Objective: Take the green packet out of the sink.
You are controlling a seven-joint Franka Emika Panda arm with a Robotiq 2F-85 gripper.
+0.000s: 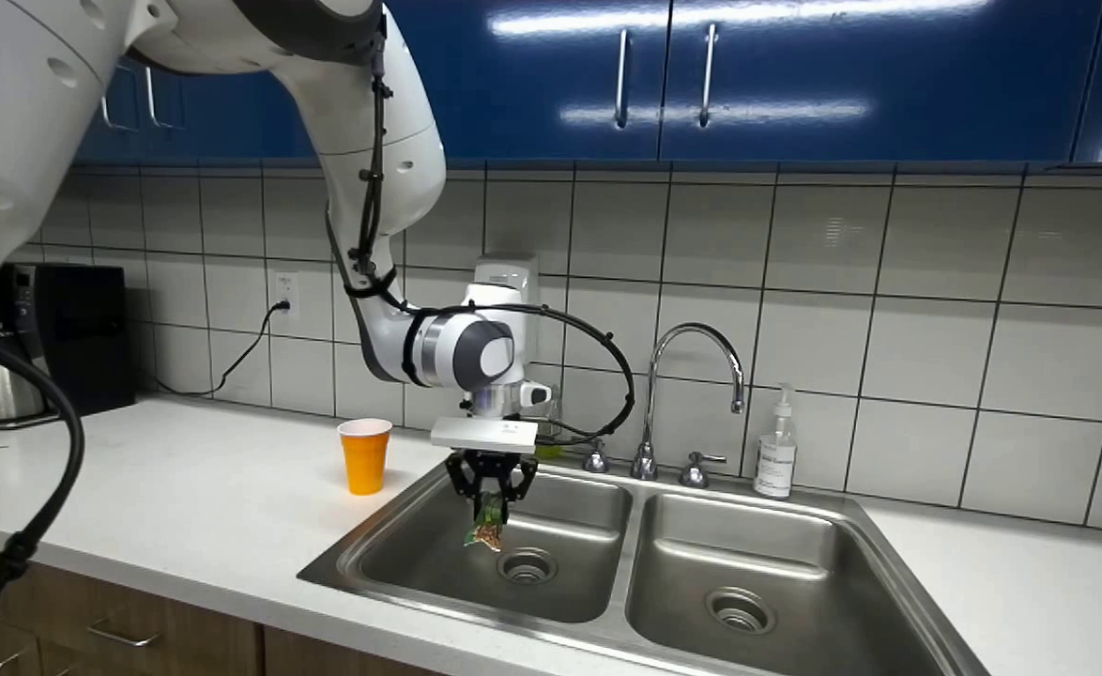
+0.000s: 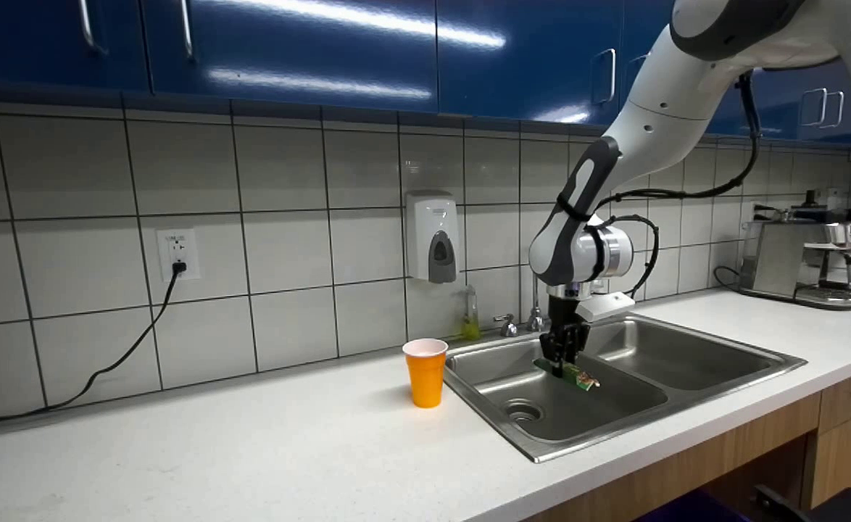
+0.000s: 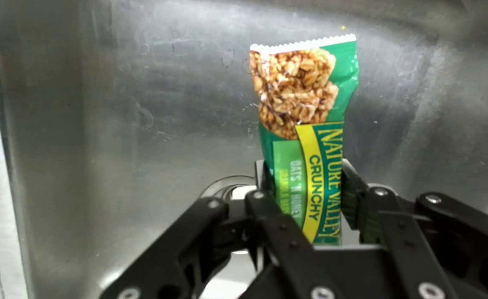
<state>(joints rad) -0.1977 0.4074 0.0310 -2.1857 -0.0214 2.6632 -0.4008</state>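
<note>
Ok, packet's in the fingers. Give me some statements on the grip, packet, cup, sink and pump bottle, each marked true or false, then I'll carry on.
1. The gripper is closed on the green packet. True.
2. The orange cup stands upright on the counter beside the sink. True.
3. The green packet rests on the counter. False: the gripper holds it at the basin nearer the cup; its exact height is unclear.
4. The sink has only one basin. False: it has two, side by side.
5. CRUNCHY can be read on the packet in the wrist view. True.
6. The white-labelled pump bottle lies on its side. False: it stands upright by the tiled wall.
</note>
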